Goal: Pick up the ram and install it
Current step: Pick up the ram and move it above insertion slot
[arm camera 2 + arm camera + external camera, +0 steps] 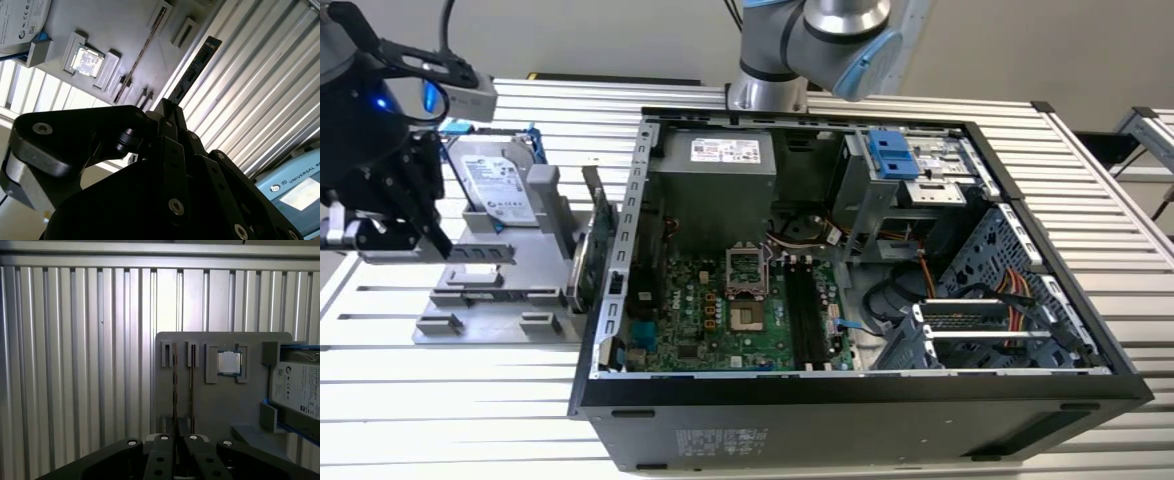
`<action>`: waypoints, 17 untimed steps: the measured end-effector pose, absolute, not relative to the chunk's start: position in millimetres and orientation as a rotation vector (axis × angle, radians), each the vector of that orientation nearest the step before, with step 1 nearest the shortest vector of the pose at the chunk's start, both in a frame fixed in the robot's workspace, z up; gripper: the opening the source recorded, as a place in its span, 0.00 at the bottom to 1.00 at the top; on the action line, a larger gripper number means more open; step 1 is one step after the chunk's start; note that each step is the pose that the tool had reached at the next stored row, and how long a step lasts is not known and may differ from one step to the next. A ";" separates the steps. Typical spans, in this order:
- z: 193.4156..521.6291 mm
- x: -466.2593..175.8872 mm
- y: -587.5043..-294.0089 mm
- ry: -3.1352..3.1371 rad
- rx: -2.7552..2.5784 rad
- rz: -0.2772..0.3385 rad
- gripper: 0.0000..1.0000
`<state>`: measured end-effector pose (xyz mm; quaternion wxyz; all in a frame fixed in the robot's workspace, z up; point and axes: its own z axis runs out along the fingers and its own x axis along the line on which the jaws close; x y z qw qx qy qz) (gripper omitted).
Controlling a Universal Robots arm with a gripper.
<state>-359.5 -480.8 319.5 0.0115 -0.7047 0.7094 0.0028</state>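
Fingers: my gripper [169,107] is closed tight on the middle of the ram [196,67], with the tips pressed on both its faces.
Ram: a thin dark strip. It sticks out level to both sides of my tips, and the rest of its length is free in the air.
Ram edges: in the second wrist view it is seen against the ribbed table [260,90], just beside the edge of the tray [115,25].
Tray: grey. It carries a chip [87,60], a drive [494,180] and one more thin strip [145,47] standing in a slot.
Case: the case [854,420] lies open at the exterior view's right of the tray, well apart from me.
Room: I hang at the exterior view's left, by the tray's outer edge. The case's side wall stands between the tray and the board [720,300].
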 end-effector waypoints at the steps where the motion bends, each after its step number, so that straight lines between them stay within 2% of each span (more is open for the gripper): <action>1: 319.9 -359.5 -480.8 2.212 -2.198 0.009 0.00; 17: 326.8 -359.5 -480.8 2.212 -2.198 0.009 0.00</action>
